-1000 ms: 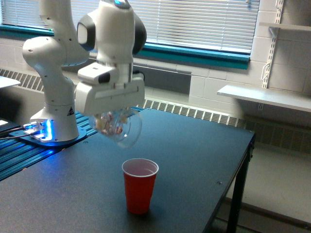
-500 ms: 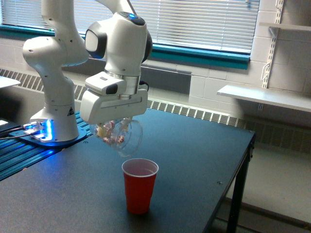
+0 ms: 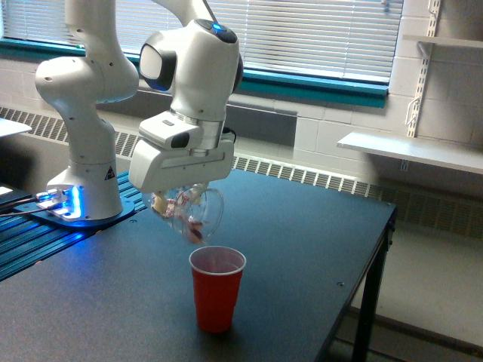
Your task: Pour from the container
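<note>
The gripper point(image 3: 181, 197) is clamped around the clear cup point(image 3: 195, 214), which hangs tilted just under it with small pale and reddish pieces inside. Directly below the cup's lowered rim stands a red cup point(image 3: 216, 288) on the dark table point(image 3: 302, 234).

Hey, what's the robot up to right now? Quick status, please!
Gripper shut on clear cup. Clear cup tipped, mouth down toward red cup, small bits inside near its rim. Red cup upright on black table. Nothing between the two cups.
</note>
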Controlling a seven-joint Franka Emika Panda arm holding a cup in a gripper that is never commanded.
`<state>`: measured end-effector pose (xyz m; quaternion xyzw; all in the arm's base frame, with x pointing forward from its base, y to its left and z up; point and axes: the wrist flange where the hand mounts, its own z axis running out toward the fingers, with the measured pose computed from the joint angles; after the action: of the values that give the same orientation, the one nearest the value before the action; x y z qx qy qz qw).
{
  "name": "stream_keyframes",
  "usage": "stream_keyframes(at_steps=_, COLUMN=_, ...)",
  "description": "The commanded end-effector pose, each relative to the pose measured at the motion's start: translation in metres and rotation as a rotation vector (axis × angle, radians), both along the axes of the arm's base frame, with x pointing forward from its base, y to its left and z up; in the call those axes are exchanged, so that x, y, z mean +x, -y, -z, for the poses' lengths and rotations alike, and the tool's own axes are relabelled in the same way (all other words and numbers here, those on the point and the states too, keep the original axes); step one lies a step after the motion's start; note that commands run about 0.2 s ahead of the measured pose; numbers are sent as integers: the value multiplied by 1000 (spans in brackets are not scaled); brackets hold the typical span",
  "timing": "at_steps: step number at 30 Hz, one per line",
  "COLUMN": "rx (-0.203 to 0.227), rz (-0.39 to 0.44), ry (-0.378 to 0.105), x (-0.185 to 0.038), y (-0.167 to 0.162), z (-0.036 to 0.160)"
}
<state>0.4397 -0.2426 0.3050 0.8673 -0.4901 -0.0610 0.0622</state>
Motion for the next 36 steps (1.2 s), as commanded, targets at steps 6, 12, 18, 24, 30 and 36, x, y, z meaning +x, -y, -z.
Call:
stream_keyframes(at_steps=6, rx=16, rz=40, ry=0, x=-3, y=8, z=1)
stream_keyframes(at_steps=12, rx=38, rz=48, ry=5, x=-4, y=7, z=1)
stream_keyframes(at_steps=18, rx=60, rz=56, ry=9, x=-3, y=6, z=1)
stream_keyframes(at_steps=24, rx=99, rz=89, ry=15, x=-5, y=12, z=1)
stream_keyframes(at_steps=30, rx=105, rz=97, ry=14, x=-3, y=17, z=-3)
stream_keyframes(at_steps=36, rx=88, rz=108, ry=0, x=-3, y=22, z=-8)
